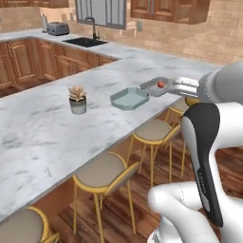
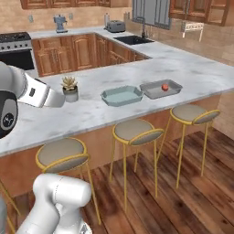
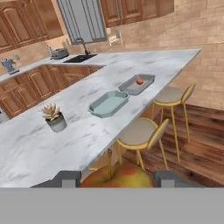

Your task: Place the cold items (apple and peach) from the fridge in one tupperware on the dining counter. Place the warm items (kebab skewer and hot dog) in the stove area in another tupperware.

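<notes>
In the hand view a yellow-red peach (image 3: 124, 174) sits between my two dark fingertips, and my gripper (image 3: 116, 179) is shut on it, off the stool side of the dining counter (image 3: 35, 148). On that marbled slab lie two tupperwares side by side. The pale teal one (image 1: 129, 98) (image 2: 121, 96) (image 3: 108, 103) has nothing in it. The greyish one (image 1: 153, 87) (image 2: 155, 91) (image 3: 131, 87) holds a small red apple (image 1: 161, 84) (image 2: 165, 87) (image 3: 139, 81). The stove (image 2: 16, 43) stands at the far left. The fridge is out of view.
A small potted succulent (image 1: 77, 99) (image 2: 70, 88) (image 3: 54, 117) stands on the counter left of the trays. Tan-cushioned yellow stools (image 2: 137, 130) (image 3: 140, 131) line the near edge over a wood floor. A sink (image 2: 132, 39) and a toaster (image 2: 115, 26) are on the far wall counter.
</notes>
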